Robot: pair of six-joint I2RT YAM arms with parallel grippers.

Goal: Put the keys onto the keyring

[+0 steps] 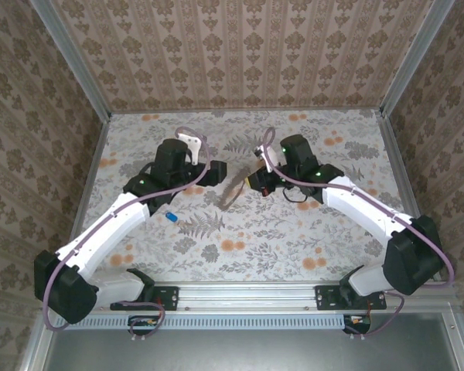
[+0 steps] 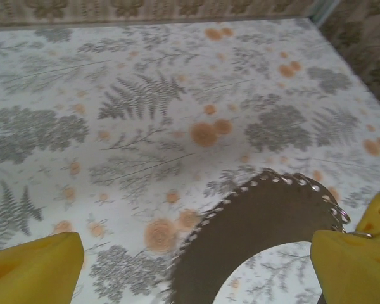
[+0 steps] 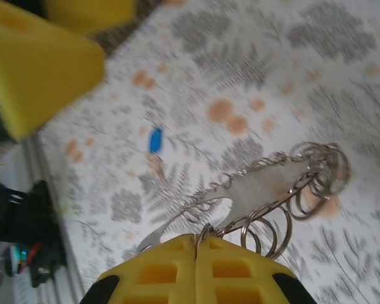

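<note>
Clearly we are near the beginning: over the flowered table (image 1: pixel 294 232) our right gripper (image 3: pixel 196 244) has its yellow fingers pressed together on a small metal ring of the keyring (image 3: pixel 316 171). The brown strap (image 2: pixel 266 218) is beyond the widely spread fingers of the left gripper (image 2: pixel 196 266), which grip nothing. We count two grippers, one keyring with several linked rings, and one blue-headed key (image 3: pixel 155 140), which lies apart on the table near the left arm, so we judge that picking it up and threading it remain.
</note>
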